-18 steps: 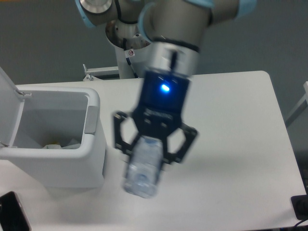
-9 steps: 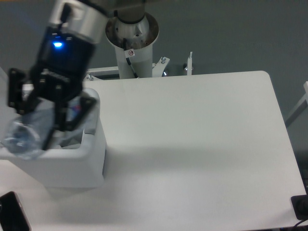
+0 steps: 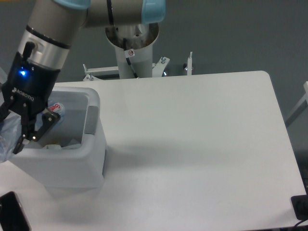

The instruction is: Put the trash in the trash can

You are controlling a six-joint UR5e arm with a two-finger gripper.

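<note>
Since half a second ago the arm has swung further left and dropped lower, so the gripper [image 3: 21, 127] now hangs over the left part of the trash can [image 3: 72, 166] instead of above its near rim, and the blue light on its body has moved down with it. A second ago it was out over the middle of the table [image 3: 202, 144] with the bottle clamped between its fingers. Now the bottle [image 3: 8, 134] shows only as a pale, blurred clear shape at the left edge of view, between and just below the dark fingers [image 3: 44, 122], with a bit of red-and-white label [image 3: 55, 108] visible beside the right finger, inside the bin opening. The fingers look spread around it, but with the blur I cannot tell whether they are gripping or have let go. At the bottom of the bin lies some pale crumpled material [image 3: 65, 143], too indistinct to name. A grey tab [image 3: 91, 120] sits on the bin's right wall. Behind the table stands the robot's white pedestal [image 3: 132, 53]; a dark object [image 3: 13, 214] pokes in at the lower left corner, another [image 3: 301, 207] at the lower right.
</note>
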